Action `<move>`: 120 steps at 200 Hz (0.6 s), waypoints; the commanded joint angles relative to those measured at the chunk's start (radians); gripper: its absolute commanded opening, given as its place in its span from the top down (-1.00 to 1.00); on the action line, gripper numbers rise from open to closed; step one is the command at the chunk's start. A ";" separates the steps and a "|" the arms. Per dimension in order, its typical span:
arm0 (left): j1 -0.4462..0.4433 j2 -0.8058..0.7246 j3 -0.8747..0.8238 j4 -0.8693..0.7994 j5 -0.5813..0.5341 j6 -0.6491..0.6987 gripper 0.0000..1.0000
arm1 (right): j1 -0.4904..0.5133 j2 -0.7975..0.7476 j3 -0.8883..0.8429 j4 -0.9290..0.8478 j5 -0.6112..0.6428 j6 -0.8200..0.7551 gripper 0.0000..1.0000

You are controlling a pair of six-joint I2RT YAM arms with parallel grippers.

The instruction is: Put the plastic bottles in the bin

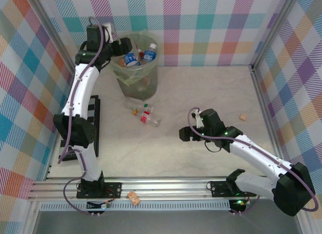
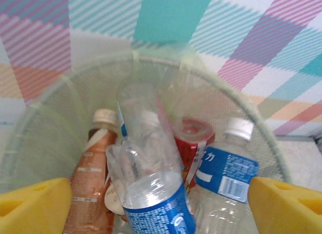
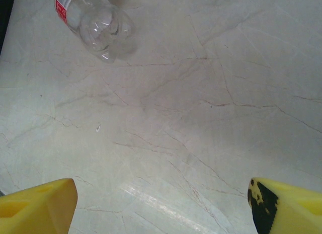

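The pale-green bin (image 1: 137,82) stands at the back left, with several plastic bottles in it. My left gripper (image 1: 126,45) hangs open over its left rim. In the left wrist view its yellow fingers (image 2: 37,204) stand wide apart above the bin (image 2: 53,126). Between them, touching neither, a clear blue-labelled bottle (image 2: 153,204) lies on the pile. Beside it are a brown bottle (image 2: 93,176), a red-labelled one (image 2: 193,143) and a white-capped blue-labelled one (image 2: 226,168). A clear red-labelled bottle (image 1: 150,118) (image 3: 93,20) lies on the table. My right gripper (image 1: 186,134) (image 3: 161,206) hovers open to its right, holding nothing.
Another bottle lies just in front of the bin. A small tan piece (image 1: 243,117) sits at the right of the table and another (image 1: 133,197) rests on the front rail. Checked walls enclose the table on three sides.
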 commanded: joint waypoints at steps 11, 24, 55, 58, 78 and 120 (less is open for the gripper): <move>0.000 -0.047 -0.026 0.042 0.017 0.014 -0.75 | 0.004 0.017 0.004 0.038 -0.024 0.003 -0.76; 0.000 -0.056 -0.031 0.037 0.036 0.009 -0.73 | 0.010 0.021 0.009 0.040 -0.022 -0.007 -0.76; -0.002 -0.152 -0.137 0.060 0.053 -0.007 -0.71 | 0.027 0.029 0.034 0.067 -0.007 -0.098 -0.77; -0.002 -0.169 -0.159 0.066 0.054 -0.011 -0.71 | 0.026 0.034 0.035 0.076 -0.009 -0.112 -0.77; -0.002 -0.294 -0.327 0.103 0.051 -0.043 -0.71 | 0.030 0.081 0.066 0.105 -0.010 -0.195 -0.79; -0.001 -0.621 -0.774 0.219 0.086 -0.160 -0.75 | 0.067 0.237 0.180 0.145 -0.010 -0.394 -0.83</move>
